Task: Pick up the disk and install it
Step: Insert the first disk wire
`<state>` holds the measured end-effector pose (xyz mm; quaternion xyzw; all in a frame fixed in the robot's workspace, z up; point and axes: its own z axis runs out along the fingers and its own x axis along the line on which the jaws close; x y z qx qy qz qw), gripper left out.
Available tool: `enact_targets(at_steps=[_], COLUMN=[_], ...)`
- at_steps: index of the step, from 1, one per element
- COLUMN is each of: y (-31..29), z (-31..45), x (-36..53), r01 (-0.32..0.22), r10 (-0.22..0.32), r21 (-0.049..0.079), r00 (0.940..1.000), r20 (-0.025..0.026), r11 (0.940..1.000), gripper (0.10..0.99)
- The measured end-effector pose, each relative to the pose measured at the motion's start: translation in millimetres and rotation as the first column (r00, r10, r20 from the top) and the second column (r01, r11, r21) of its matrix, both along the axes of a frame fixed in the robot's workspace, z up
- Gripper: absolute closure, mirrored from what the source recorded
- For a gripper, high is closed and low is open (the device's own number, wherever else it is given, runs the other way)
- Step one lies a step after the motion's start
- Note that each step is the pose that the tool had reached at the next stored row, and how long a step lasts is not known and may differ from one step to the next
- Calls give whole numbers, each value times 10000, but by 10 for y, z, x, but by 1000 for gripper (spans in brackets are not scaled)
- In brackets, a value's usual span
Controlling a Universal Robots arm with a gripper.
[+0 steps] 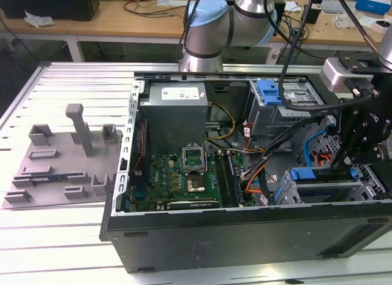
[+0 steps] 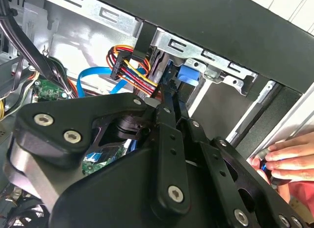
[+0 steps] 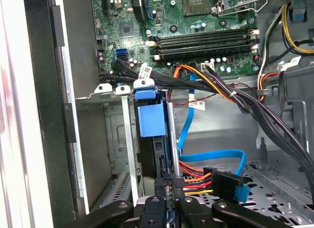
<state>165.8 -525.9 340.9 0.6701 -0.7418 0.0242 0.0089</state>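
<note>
The disk (image 3: pixel 149 117) stands on edge in a slot of the metal drive cage (image 3: pixel 105 98) at the case's front corner, its blue carrier tab facing the motherboard. In the exterior view the blue tab of the disk (image 1: pixel 302 173) sits low at the exterior view's right. My gripper (image 3: pixel 170 183) has its two black fingers pinched close on the disk's thin rear edge. The second wrist view looks along the gripper (image 2: pixel 172 108) to the disk's blue carrier (image 2: pixel 185 76) just past the fingertips. In the exterior view the gripper (image 1: pixel 338 167) reaches down into the cage.
The computer case (image 1: pixel 245 236) lies open, with the motherboard (image 1: pixel 177 174) and power supply (image 1: pixel 174 110) inside. Orange and blue cables (image 3: pixel 211 162) run beside the cage. Another blue carrier (image 1: pixel 269 92) sits in the far bay. A person's hand (image 2: pixel 289 159) rests outside the case. A grey fixture plate (image 1: pixel 61 162) lies at the exterior view's left.
</note>
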Motion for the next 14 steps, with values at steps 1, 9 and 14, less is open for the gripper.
enact_targets(at_steps=[1,9,14], y=[-2,-30,-26], z=[1,-5,322], x=[0,0,6], r01=[0,0,-2], r10=[0,0,2], r21=[-3,-9,-8], r00=[10000,10000,10000], r20=[-2,-12,-12], r11=[10000,10000,10000], gripper=[922,922,725])
